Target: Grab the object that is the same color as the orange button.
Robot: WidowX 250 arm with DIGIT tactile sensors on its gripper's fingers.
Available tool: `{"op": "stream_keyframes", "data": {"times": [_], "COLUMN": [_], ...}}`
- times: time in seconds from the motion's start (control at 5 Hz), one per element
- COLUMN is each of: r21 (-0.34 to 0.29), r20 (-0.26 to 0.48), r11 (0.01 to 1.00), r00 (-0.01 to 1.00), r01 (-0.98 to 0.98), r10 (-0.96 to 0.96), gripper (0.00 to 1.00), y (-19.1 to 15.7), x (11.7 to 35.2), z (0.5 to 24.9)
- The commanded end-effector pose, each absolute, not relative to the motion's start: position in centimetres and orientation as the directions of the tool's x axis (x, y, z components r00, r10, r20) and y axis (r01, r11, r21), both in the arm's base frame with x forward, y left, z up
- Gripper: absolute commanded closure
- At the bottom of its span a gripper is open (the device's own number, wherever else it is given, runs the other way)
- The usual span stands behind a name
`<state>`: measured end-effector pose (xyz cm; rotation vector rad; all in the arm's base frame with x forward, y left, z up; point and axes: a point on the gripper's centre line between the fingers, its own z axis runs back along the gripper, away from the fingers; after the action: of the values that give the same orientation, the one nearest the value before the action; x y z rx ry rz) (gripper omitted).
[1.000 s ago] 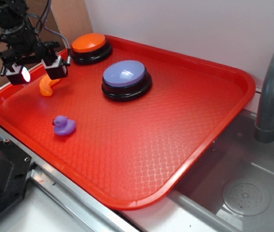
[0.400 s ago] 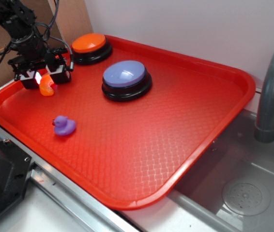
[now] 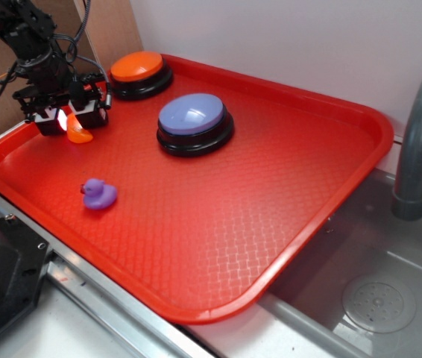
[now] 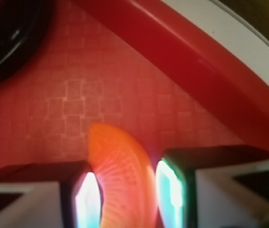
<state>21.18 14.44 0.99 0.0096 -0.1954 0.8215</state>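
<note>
The orange crescent toy (image 3: 80,135) lies at the tray's far left corner, between my gripper's (image 3: 66,119) fingers, which are lowered onto the tray. In the wrist view the crescent (image 4: 120,161) fills the gap between the two glowing pads (image 4: 88,199), and the gripper (image 4: 127,202) is shut on it. The toy's lower part shows in the exterior view. The orange button (image 3: 137,67) stands just behind and to the right of the gripper; its black base (image 4: 6,42) shows at the wrist view's top left.
The red tray (image 3: 375,127) holds a lavender-blue button (image 3: 192,113) in the middle and a purple duck (image 3: 98,194) near the front left. The tray rim (image 4: 196,61) runs close beside the gripper. A grey faucet (image 3: 420,134) and sink (image 3: 375,298) are at the right.
The gripper came down over the orange crescent and its fingers closed in on it. The crescent now sits partly hidden between them.
</note>
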Motion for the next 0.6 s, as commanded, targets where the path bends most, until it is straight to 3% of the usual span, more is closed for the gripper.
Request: {"op": "stream_keyframes", "data": {"times": [0.0, 0.4], "r21": [-0.008, -0.003], "r20": [0.168, 0.184], "r11": [0.688, 0.694], "r00": [0.677, 0.681], "r01": [-0.725, -0.72], "r10": [0.716, 0.708], "gripper": [1.0, 1.0], "y": [14.1, 13.5], "x": [20.5, 19.7], "z": [2.2, 6.1]}}
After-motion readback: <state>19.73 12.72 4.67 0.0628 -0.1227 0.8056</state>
